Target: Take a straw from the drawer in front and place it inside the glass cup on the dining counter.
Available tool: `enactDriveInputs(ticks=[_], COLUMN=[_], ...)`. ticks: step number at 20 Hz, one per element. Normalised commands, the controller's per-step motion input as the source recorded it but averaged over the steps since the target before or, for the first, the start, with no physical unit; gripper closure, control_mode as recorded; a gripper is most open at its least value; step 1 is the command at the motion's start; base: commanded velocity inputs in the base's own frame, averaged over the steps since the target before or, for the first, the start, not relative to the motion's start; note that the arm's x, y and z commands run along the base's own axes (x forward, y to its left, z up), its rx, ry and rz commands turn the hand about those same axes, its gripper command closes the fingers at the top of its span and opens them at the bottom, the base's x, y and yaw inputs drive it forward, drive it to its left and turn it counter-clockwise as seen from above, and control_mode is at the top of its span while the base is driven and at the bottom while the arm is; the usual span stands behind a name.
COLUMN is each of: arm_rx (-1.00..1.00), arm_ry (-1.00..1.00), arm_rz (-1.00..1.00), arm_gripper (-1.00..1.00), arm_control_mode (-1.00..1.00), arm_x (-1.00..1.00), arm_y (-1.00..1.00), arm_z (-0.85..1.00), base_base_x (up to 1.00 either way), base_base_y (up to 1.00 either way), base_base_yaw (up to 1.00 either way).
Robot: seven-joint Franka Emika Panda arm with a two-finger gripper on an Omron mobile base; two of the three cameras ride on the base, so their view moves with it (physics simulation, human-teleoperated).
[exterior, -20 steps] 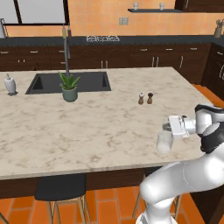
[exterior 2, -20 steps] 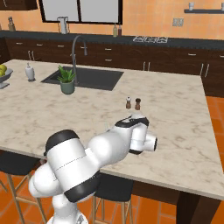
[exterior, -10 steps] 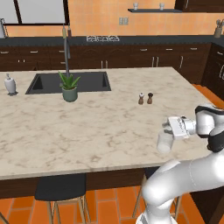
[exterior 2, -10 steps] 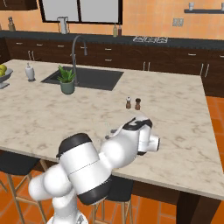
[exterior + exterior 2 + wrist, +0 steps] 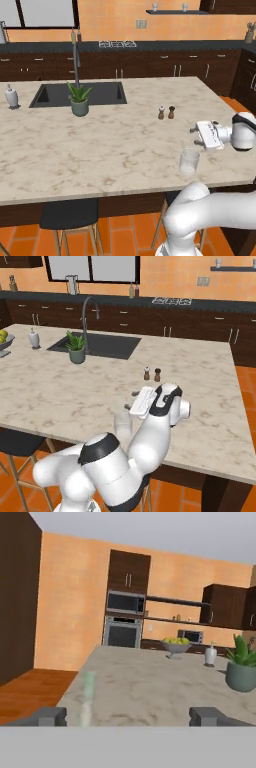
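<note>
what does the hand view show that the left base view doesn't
Only the hand view: a fruit bowl on the far end of the dining counter, and a wall oven with a microwave above it.

Only the left base view: the two shakers, the sink and faucet.

Both: the potted plant, the soap dispenser, the straw standing in the glass cup, and the open gripper.

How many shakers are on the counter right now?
2. The light shaker and the dark shaker stand side by side on the counter, beyond the glass cup and right of the sink. None seem hidden.
</note>
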Motion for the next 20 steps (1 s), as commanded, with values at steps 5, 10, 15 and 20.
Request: enactDriveInputs(ticks=[5, 10, 15, 20], arm_rx=[-0.29, -0.53, -0.53, -0.45], arm_ry=[-0.16, -0.24, -0.18, -0.03], arm_rz=[0.00, 0.00, 0.00, 0.00], arm_gripper=[-1.00, -1.00, -1.00, -1.00], arm_control_mode=[-1.00, -1.00, -1.00, -1.00], arm_x=[-0.29, -0.56, -0.54, -0.32], arm_y=[0.02, 0.28, 0.51, 0.61], arm_z=[0.62, 0.35, 0.35, 0.29], base_base_x=[0.00, 0.00, 0.00, 0.00], base_base_y=[0.00, 0.00, 0.00, 0.00], base_base_yaw=[0.00, 0.00, 0.00, 0.00])
